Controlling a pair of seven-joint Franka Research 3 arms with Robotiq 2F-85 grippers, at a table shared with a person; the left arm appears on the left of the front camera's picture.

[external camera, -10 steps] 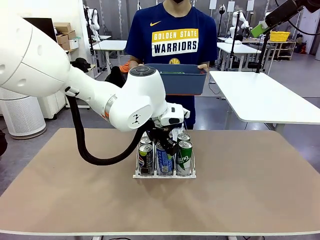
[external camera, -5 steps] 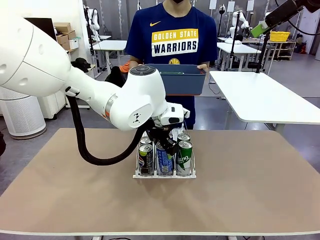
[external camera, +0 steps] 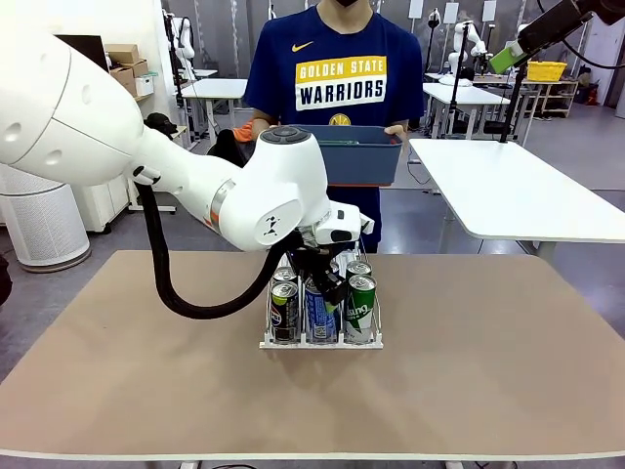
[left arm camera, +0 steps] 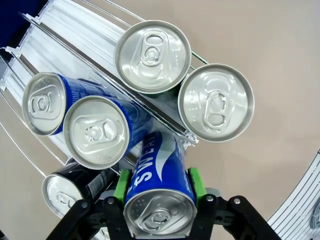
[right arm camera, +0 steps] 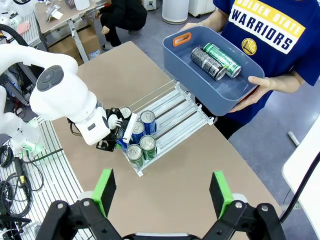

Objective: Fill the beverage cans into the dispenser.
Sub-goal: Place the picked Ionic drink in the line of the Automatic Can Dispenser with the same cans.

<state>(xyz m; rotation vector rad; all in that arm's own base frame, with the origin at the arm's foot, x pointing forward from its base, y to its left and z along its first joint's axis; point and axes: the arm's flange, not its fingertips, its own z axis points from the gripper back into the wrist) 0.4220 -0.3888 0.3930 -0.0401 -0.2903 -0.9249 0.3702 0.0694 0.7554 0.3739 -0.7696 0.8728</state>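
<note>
In the left wrist view my left gripper (left arm camera: 159,187) is shut on a blue beverage can (left arm camera: 159,200), its green pads (left arm camera: 121,185) pressed to both sides. The can leans at the front of the middle lane of the clear dispenser (left arm camera: 75,30). Behind it stand two more blue cans (left arm camera: 95,131), beside them two silver-topped green cans (left arm camera: 216,102) and a black can (left arm camera: 62,194). From the front, the left gripper (external camera: 324,276) hangs over the dispenser (external camera: 293,343) and the blue can (external camera: 317,315). My right gripper (right arm camera: 162,192) is open, high above the table.
A person at the far side holds a blue-grey bin (external camera: 356,161) in both hands. From above, the bin (right arm camera: 220,95) holds a black can (right arm camera: 206,63) and a green can (right arm camera: 223,57). The brown tabletop (external camera: 488,371) lies bare around the dispenser.
My left arm's elbow has shifted slightly up and to the right. The gripper stays shut on the blue can over the dispenser.
</note>
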